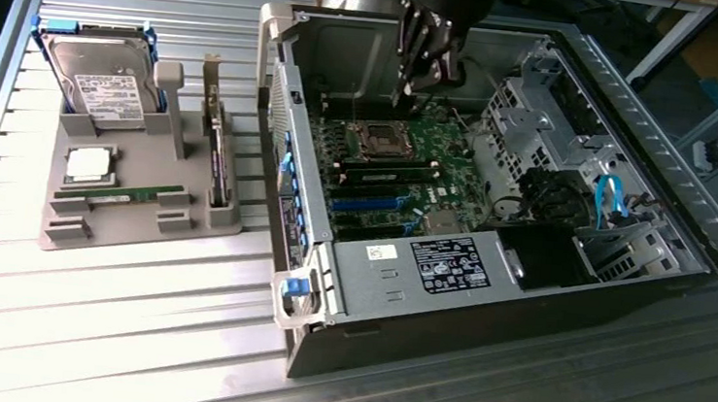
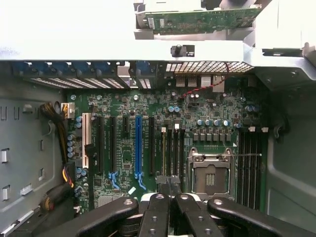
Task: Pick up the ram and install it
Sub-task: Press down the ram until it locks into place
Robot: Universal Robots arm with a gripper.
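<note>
A: In the exterior view, where's the ram?

B: The ram [image 1: 116,197] lies flat in the grey holder [image 1: 135,225] on the counter [image 1: 87,333], at the exterior view's left, just near of the square chip [image 1: 89,164]. The fingers [image 1: 421,65] hang well apart from it, over the far end of the open case [image 1: 521,283], above the motherboard [image 1: 395,170].

A: And from the wrist?

B: The fingers [image 2: 168,183] sit pressed together, tips touching, nothing between them, over the board beside the CPU socket [image 2: 211,173]. A green card [image 2: 197,19] shows beyond the case wall; I can't tell if that's the ram.
</note>
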